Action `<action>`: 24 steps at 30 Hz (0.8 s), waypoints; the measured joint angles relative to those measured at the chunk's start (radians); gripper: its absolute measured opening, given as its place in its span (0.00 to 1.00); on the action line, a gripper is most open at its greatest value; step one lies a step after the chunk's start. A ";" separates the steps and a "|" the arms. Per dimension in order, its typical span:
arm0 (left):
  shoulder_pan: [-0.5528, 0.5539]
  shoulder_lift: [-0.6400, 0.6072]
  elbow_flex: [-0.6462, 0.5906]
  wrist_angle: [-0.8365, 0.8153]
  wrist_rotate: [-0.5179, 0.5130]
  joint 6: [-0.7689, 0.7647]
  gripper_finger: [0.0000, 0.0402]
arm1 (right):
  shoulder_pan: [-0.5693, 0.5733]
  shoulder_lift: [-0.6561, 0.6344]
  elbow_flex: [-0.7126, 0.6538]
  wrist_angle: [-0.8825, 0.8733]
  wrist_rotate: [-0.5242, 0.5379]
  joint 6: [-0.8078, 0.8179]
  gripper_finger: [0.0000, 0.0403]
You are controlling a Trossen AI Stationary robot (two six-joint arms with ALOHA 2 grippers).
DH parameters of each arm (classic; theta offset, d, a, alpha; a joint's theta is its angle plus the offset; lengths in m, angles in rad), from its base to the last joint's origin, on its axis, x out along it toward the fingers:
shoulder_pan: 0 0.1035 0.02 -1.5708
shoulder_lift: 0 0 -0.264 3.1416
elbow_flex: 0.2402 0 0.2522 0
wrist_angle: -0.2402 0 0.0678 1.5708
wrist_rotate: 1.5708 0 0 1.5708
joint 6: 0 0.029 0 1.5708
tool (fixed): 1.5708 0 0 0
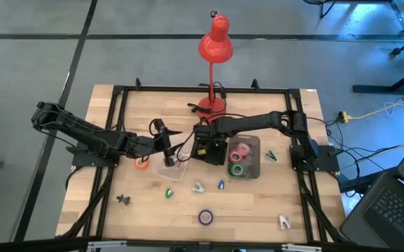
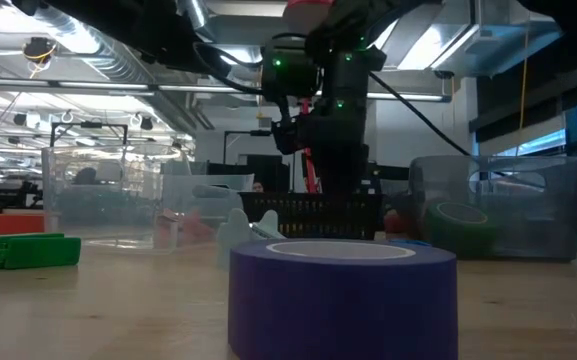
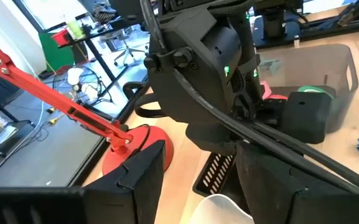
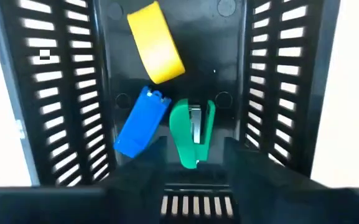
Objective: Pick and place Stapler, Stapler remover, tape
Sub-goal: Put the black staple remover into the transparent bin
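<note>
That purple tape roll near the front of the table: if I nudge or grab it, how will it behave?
The purple tape roll lies flat on its face, so a nudge would probably slide it, not roll it. It looks rigid, likely firm across its rim. Tipped on edge, its round shape could roll away.

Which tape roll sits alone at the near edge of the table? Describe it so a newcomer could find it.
Start from the red lamp at the table's far edge and come straight across to the opposite edge. There lies the purple tape roll, alone on bare wood; the pink and green rolls sit inside the grey bin.
</note>
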 joint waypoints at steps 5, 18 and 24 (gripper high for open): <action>-0.009 0.000 0.000 -0.008 0.000 0.000 0.47 | 0.024 -0.012 -0.001 0.003 0.082 0.006 0.55; -0.125 -0.119 0.000 -0.054 -0.018 -0.039 0.46 | 0.287 -0.376 -0.001 0.002 0.525 0.101 0.56; -0.234 -0.234 0.000 -0.244 -0.018 -0.174 0.47 | 0.471 -0.495 -0.001 -0.141 0.688 0.241 0.56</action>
